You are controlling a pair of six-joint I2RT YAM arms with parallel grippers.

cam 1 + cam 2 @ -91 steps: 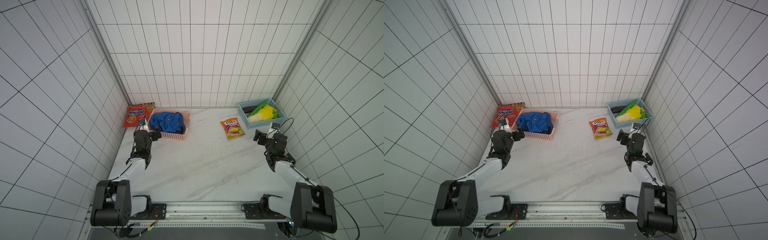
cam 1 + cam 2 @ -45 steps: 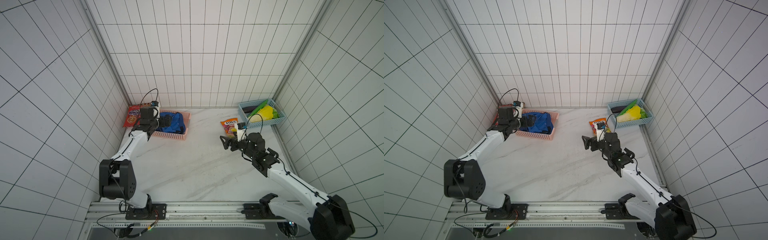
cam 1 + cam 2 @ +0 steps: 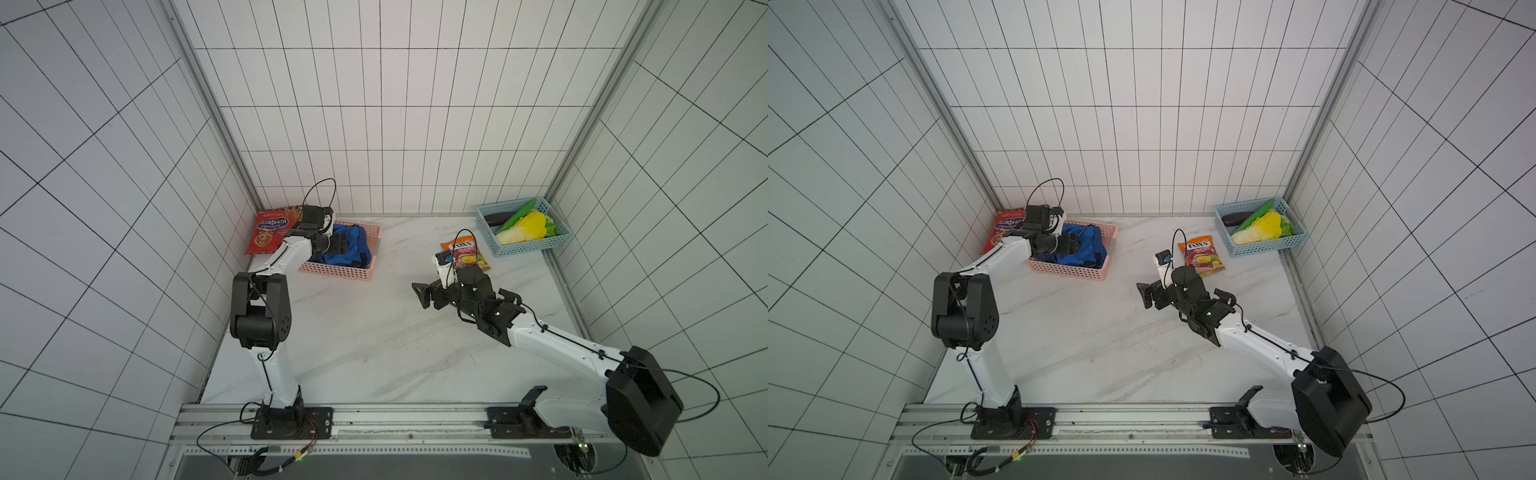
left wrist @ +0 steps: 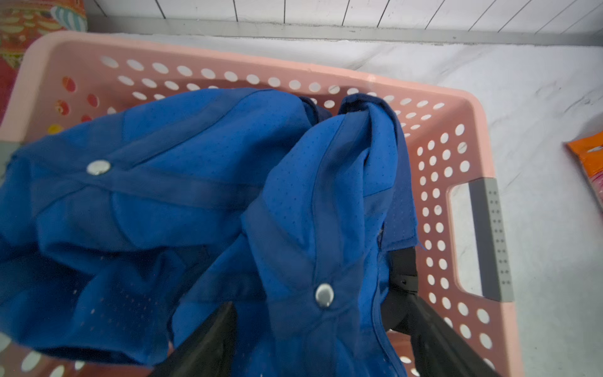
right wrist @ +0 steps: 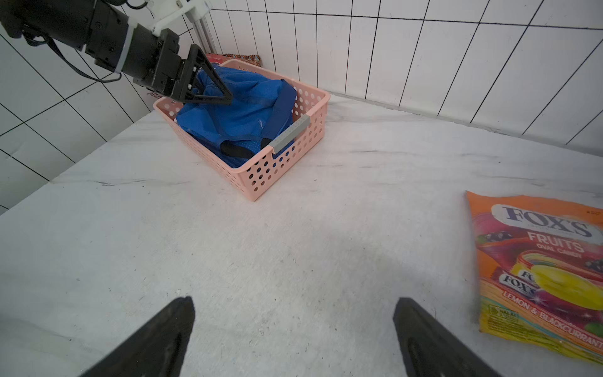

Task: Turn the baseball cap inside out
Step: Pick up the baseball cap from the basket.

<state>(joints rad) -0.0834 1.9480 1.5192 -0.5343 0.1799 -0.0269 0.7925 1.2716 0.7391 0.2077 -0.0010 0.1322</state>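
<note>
The blue baseball cap (image 4: 310, 196) lies crumpled in a pink basket (image 4: 473, 130) at the back left in both top views (image 3: 353, 249) (image 3: 1090, 249), its seam tape and a metal button showing. A second blue cap (image 4: 130, 182) lies beside it. My left gripper (image 4: 316, 303) reaches into the basket (image 3: 343, 245) (image 5: 225, 94), a fold of the cap filling the space between its jaws; whether they pinch it I cannot tell. My right gripper (image 5: 293, 303) hovers open over the bare marble mid-table (image 3: 422, 293) (image 3: 1146, 295), holding nothing.
A Fox's candy bag (image 3: 467, 253) (image 5: 538, 261) lies right of my right gripper. A red snack bag (image 3: 268, 232) leans in the back left corner behind the pink basket (image 3: 336, 272). A blue basket (image 3: 528, 247) of vegetables stands at the back right.
Both arms swung in from the sides: the left reached into the pink basket over the cap and its jaws have narrowed; the right moved to mid-table, still open.
</note>
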